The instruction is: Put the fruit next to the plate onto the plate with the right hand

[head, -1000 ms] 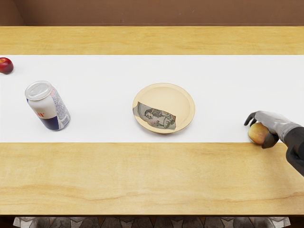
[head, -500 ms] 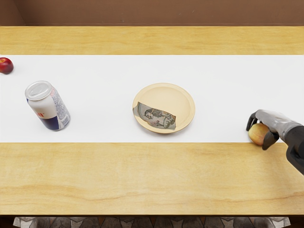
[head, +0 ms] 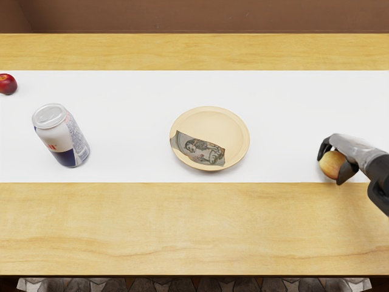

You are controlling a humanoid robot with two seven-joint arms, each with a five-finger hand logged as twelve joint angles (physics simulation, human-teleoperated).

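Pale wood makes up the table [head: 194, 225], and a broad white strip [head: 194, 88] runs across it from one side of the picture to the other. On it we count two fruits, one can, one plate and one hand.

At the far left a small red fruit [head: 7, 83] lies on the white strip, partly cut off by the picture's edge and well apart from everything else. Next comes the single can [head: 59, 135], standing on the strip with its silver lid showing above a blue, white and red body.

In the middle sits the one plate [head: 240, 131], round and tan, with its near rim close to the line where the white strip meets bare wood. A grey-green printed patch [head: 198, 149] covers the lower left of its inside.

Well to the right of the plate, near the picture's right edge, we find the second fruit, a yellow-and-red fruit [head: 331, 164], at the near border of the white strip. The right hand [head: 347, 153], whose arm comes in from the right edge, is closed around it. Dark fingers [head: 326, 146] curl over its far side and the thumb [head: 346, 173] presses on the near side. We cannot tell whether this fruit rests on the table or hangs just above it.
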